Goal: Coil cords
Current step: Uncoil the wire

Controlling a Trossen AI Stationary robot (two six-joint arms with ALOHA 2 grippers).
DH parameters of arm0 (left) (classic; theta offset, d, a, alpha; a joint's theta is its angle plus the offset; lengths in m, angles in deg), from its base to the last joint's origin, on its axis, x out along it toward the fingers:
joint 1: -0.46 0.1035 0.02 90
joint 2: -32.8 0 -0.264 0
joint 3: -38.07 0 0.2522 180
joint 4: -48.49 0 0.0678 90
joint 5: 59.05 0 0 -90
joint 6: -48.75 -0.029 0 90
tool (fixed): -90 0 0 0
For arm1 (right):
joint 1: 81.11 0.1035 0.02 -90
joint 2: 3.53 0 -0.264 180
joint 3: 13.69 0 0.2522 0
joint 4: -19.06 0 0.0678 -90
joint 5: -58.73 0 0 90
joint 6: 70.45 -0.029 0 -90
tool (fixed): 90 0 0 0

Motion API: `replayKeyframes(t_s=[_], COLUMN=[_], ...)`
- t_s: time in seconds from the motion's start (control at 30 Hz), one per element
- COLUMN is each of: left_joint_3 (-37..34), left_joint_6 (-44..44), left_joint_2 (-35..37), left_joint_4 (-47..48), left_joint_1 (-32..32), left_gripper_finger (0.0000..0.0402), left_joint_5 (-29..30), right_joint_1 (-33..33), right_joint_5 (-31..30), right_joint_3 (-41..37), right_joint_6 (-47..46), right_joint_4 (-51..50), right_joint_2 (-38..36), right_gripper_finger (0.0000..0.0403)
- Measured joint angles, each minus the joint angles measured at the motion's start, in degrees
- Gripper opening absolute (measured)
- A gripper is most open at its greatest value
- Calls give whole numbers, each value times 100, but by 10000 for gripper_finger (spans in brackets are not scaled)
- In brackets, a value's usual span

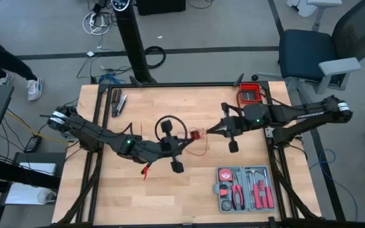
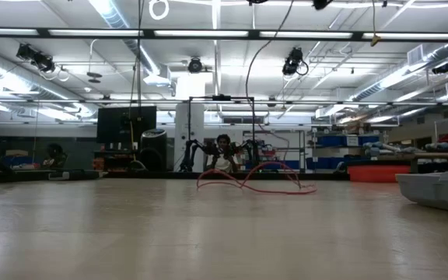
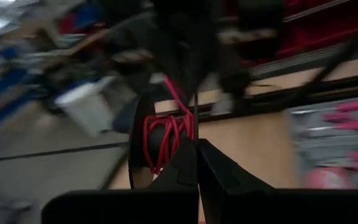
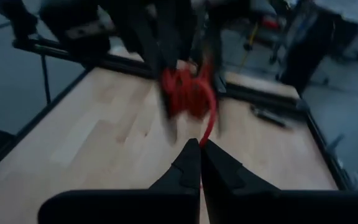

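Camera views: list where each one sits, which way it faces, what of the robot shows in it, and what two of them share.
High view: overhead, straight down on the table; both arms.
Low view: table-top height, level across; red cord, arms far off.
Left wrist view: on the left arm; shut left gripper on the cord.
Right wrist view: on the right arm; shut right gripper on the cord.
Shared: both wrist views show the cord bundle.

Bench (image 1: pixel 119 196): cord (image 1: pixel 198 135) at centre, between left tool (image 1: pixel 184 144) and right tool (image 1: pixel 209 130); tool case (image 1: pixel 244 188) at front right.
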Motion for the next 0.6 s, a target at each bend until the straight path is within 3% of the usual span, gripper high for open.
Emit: replayKeyframes(t_s=[0.27,0.43,0.6], left_joint_3=[0,0,0], left_joint_6=[994,1150,1142], left_joint_2=[0,0,-7], left_joint_4=[576,586,623], left_joint_1=[461,595,595], left_gripper_finger=[0,0,0], left_joint_5=[-2063,-3335,-3675], right_joint_1=[472,494,492], right_joint_5=[101,106,311], right_joint_3=[0,4,4], right_joint_6=[582,677,661], right_joint_4=[134,171,81], right_joint_2=[3,71,112], right_gripper_finger=[1,0,0])
